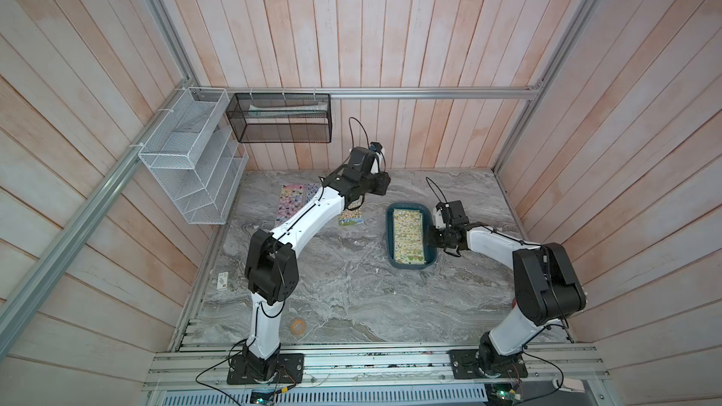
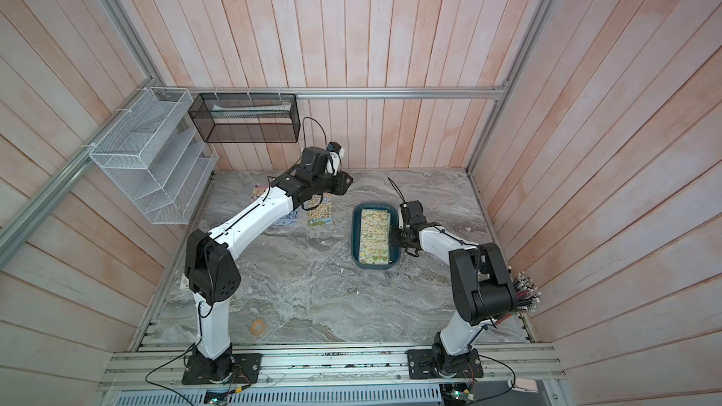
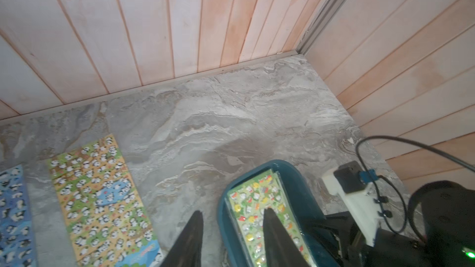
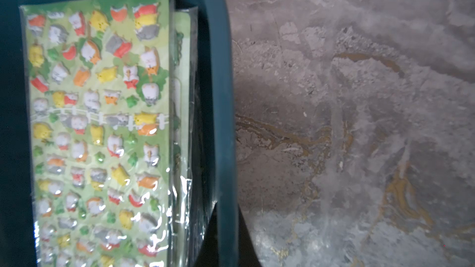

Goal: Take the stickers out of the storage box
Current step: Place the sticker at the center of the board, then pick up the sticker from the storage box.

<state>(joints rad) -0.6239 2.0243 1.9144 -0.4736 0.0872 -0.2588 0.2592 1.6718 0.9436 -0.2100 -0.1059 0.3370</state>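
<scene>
The storage box (image 1: 390, 237) (image 2: 356, 237) is a dark teal tray on the marble table right of centre. A green sheet of stickers (image 1: 408, 236) (image 4: 97, 124) lies on top inside it, with another sheet's edge (image 4: 182, 73) showing beneath. My right gripper (image 4: 226, 209) (image 1: 431, 237) is shut on the box's right rim (image 4: 221, 98), one jaw inside and one outside. My left gripper (image 3: 233, 213) hangs open and holds nothing, between the box and a panda sheet (image 3: 100, 196) (image 1: 350, 217) that lies on the table. More sheets, blue (image 3: 12, 214) and pink (image 1: 291, 201), lie further left.
A white wire-mesh rack (image 1: 191, 162) and a black mesh basket (image 1: 279, 119) hang on the back left walls. A tape ring (image 1: 298, 326) and a small card (image 1: 222, 281) lie near the left arm's base. A bundle of pens (image 2: 525, 292) stands by the right wall.
</scene>
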